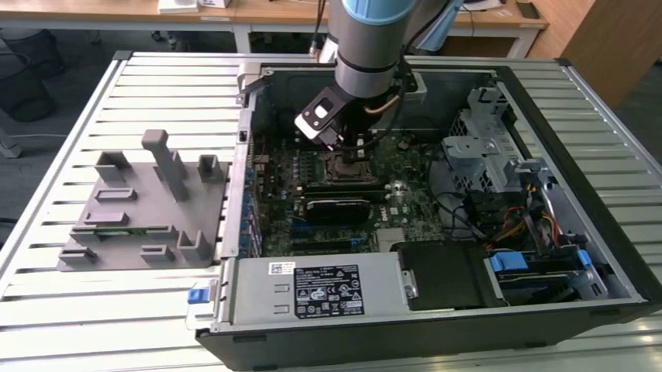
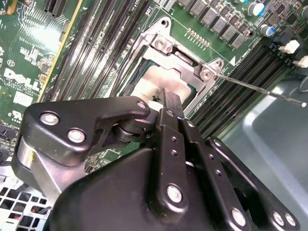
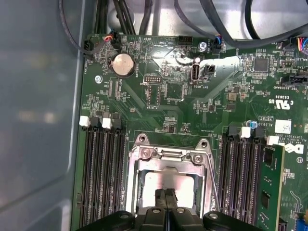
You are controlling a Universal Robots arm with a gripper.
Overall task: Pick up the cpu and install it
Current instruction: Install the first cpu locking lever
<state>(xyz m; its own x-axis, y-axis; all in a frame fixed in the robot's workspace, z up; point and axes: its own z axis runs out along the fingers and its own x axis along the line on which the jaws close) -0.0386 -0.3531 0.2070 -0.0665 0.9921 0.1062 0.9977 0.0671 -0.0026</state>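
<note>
Item: one arm (image 1: 367, 39), reaching down into an open computer case (image 1: 414, 341) that lies on a slatted table (image 1: 155, 85). Gripper (image 3: 166, 193): black, fingers pressed together with no gap between them and nothing held, tips poised directly over the cpu (image 3: 168, 178); whether they touch its top cannot be told. The cpu: silvery square, lying flat inside the metal socket frame (image 3: 168, 156) on the green motherboard (image 3: 159, 96), seen in both wrist views. Socket lever (image 2: 260, 90): thin metal rod, extending from a corner of the frame out over the memory slots (image 3: 101, 173), which flank the socket on two sides. Coin cell (image 3: 121, 64): on the board, well apart from the socket. Grey fixture (image 1: 145, 209): on the table, at the exterior view's left of the case.
</note>
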